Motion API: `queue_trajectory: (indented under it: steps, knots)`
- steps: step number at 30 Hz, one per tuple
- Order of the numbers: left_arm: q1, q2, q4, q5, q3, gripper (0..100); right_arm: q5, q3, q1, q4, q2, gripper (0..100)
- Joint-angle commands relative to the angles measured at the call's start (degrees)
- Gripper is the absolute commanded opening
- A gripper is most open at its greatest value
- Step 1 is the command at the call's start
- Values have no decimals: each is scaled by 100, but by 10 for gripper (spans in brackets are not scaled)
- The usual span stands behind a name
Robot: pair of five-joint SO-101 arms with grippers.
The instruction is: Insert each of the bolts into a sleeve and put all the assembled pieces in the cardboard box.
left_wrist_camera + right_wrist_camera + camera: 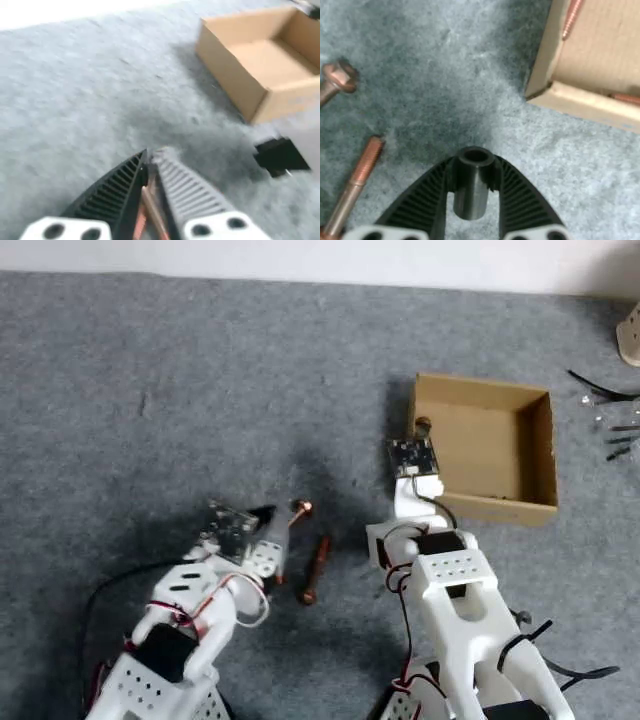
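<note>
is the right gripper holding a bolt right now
No, the right gripper is shut on a dark hollow sleeve.

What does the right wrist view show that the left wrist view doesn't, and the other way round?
Right wrist view: the right gripper shut on a dark sleeve, a loose bolt lying on the carpet, and copper pieces inside the cardboard box.
Left wrist view: the left gripper shut on nothing above a copper bolt, and a black part of the other arm.
Both: the cardboard box, the grey carpet, and apparently that bolt, whose hex head sits at the right wrist view's edge.
</note>
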Motion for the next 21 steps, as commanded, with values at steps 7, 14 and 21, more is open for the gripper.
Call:
queue_trajectory:
  steps: [7,14,21]
  knots:
    - [-347,3099,492,853,-1763,220,70,-22,84,-110,4,6]
    - [-391,6580,501,870,-3327,220,79,-22,84,-110,4,6]
    - [-549,7952,527,1002,-4145,98,273,-22,84,-110,4,6]
